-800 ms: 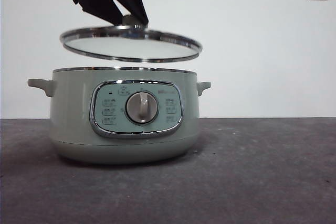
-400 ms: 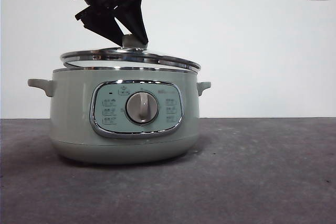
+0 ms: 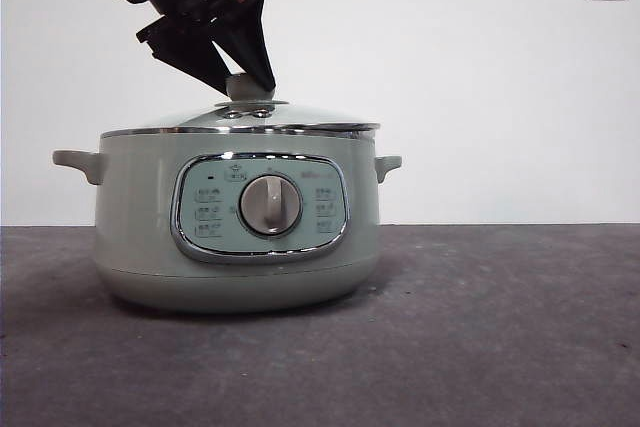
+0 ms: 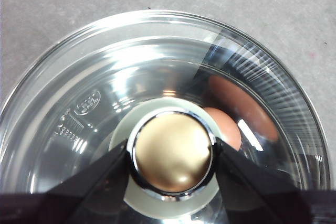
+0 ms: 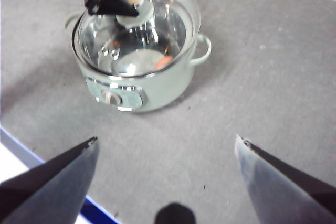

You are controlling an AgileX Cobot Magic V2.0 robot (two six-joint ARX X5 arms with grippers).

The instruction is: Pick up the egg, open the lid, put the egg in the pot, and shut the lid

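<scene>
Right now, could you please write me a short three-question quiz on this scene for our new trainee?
1. True or false: the lid sits on the pot.
2. Where is the egg? A) on the table B) inside the pot C) in the right hand
3. Which hand grips the knob?

Key
1. True; its rim rests a little askew on the pot.
2. B; it shows through the glass.
3. The left hand, jaws closed on the knob. The right hand hangs open, away from the pot.
</scene>
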